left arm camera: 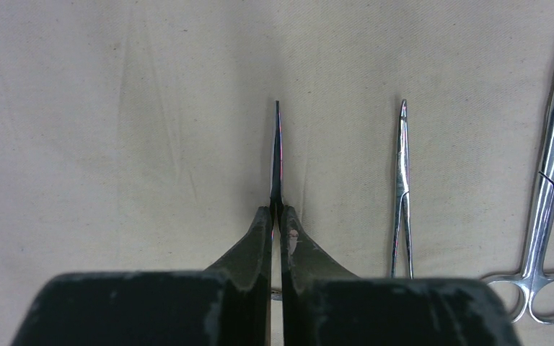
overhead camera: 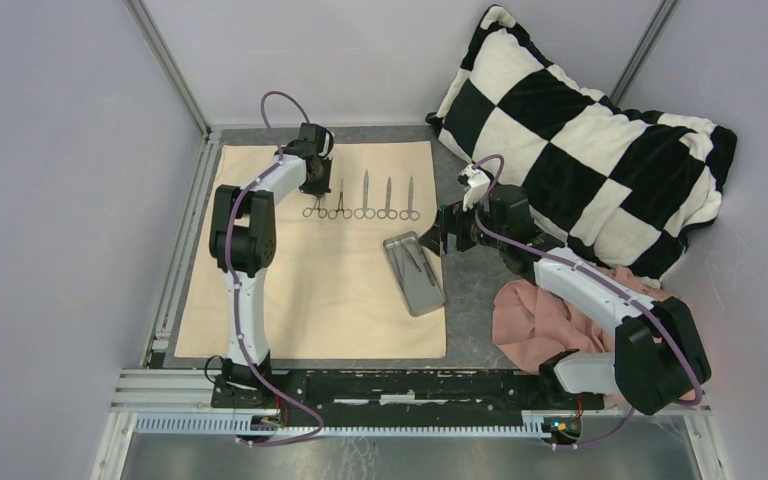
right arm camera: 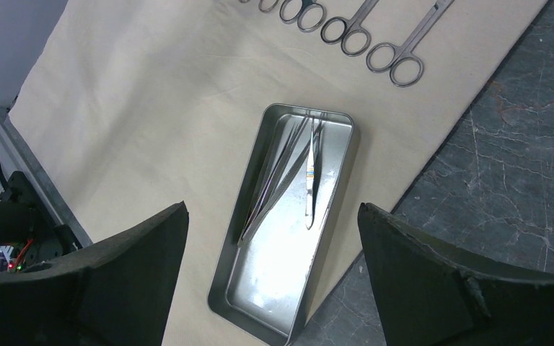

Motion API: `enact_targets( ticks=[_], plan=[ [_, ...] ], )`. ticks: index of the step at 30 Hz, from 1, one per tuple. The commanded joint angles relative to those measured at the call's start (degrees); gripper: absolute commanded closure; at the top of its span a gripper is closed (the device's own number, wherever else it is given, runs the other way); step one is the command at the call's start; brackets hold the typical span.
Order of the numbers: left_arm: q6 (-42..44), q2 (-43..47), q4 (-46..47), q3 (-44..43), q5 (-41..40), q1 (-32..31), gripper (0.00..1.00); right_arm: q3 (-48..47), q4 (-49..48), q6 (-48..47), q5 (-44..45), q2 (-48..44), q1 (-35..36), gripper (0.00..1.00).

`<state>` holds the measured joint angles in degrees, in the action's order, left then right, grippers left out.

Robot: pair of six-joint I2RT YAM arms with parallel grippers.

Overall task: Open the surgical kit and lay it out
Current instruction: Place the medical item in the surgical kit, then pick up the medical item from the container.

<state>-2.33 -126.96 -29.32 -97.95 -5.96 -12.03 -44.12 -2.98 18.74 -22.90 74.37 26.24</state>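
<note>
Surgical kit wrap [overhead camera: 330, 290] lies spread flat beneath left pincer [left arm camera: 279, 210], which we note clenched on a slim instrument [left arm camera: 276, 151], tip pointing ahead; a clamp [left arm camera: 402, 187] and scissors [left arm camera: 552, 180] lie to its right. Right pincer [right arm camera: 272, 216] released, grey tray [right arm camera: 260, 288] directly below, slim tools [right arm camera: 310, 173] inside

The bench [overhead camera: 470, 290] was viewed whole from above and behind the arm bases, facing down and forward. The left wrist view was held close over the cloth wrap [left arm camera: 115, 108], aimed past its hand [left arm camera: 279, 209] and the slim instrument [left arm camera: 276, 151] gripped there. The right wrist view was set higher over the metal tray [right arm camera: 278, 281], framed by its spread hand [right arm camera: 272, 209]. The laid-out instruments [right arm camera: 346, 36] were shared by all three.
</note>
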Motion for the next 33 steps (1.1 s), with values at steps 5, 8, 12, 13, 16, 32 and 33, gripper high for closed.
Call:
enact_targets(
  ticks=[5,8,12,13,16,32,33],
  plan=[
    [-3.8,-1.4,-1.9,-2.7,-1.6,-0.2,0.90,0.4,-2.6,-0.2,-0.9,0.3,0.0,0.07],
    [-4.3,-1.5,-2.1,-2.7,-1.6,-0.3,0.85,0.4,-2.8,-0.2,-1.0,0.4,0.0,0.07],
    [-4.6,-0.6,-3.7,-3.7,-1.8,-0.3,0.69,0.3,-2.6,-0.5,-1.1,0.9,0.0,0.07],
    [-4.7,-0.2,-4.5,-4.1,-2.2,-0.2,0.65,0.1,-2.1,-0.8,-0.7,1.2,0.0,0.07],
    [-5.1,2.0,-6.0,-5.1,-2.9,-0.2,0.58,-0.5,0.0,-2.5,0.9,1.8,0.0,0.07],
    [-14.3,52.8,13.9,39.6,23.5,-0.8,0.47,-18.8,21.1,-7.6,20.3,17.8,13.9,0.24],
    [-14.4,55.4,16.3,42.9,24.6,-0.9,0.47,-19.5,21.5,-6.1,22.1,18.9,14.2,0.27]
  ],
)
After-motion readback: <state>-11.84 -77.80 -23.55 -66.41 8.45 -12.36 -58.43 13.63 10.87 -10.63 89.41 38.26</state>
